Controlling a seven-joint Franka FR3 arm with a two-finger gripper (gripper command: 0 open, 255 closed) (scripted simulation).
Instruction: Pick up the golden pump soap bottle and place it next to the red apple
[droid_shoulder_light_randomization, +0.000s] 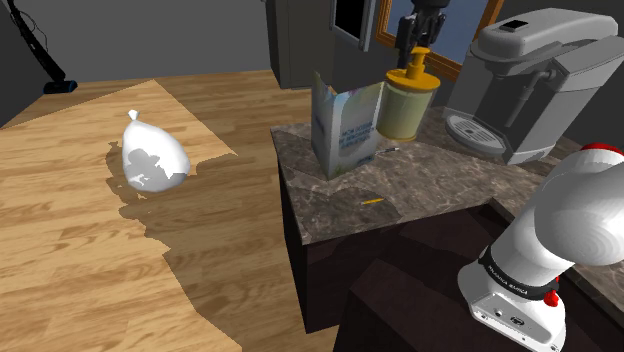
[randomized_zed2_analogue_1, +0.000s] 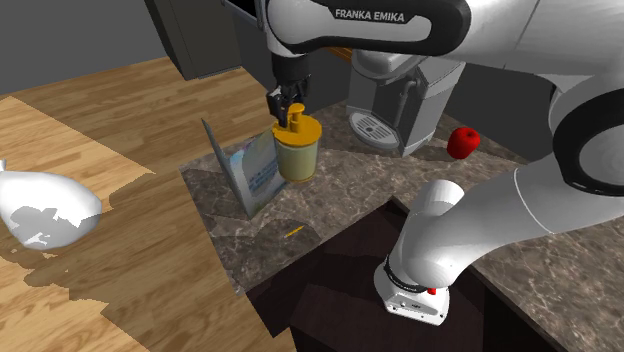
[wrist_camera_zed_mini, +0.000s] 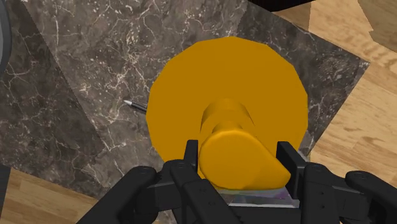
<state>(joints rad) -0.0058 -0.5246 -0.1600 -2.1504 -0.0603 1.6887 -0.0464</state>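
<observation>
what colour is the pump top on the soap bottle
Orange-yellow. The pump top of the soap bottle shows best in the wrist view.

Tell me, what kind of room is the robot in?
Most likely a kitchen: a grey coffee machine stands on a dark stone-patterned counter, and a red apple and a yellow pump soap bottle sit there too.

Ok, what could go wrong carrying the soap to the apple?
The gripper holds the soap bottle only by its narrow pump top, so the bottle might swing or slip. The carton stands right beside it and could topple. The coffee machine stands close to the way to the red apple, so a bump is possible.
</observation>
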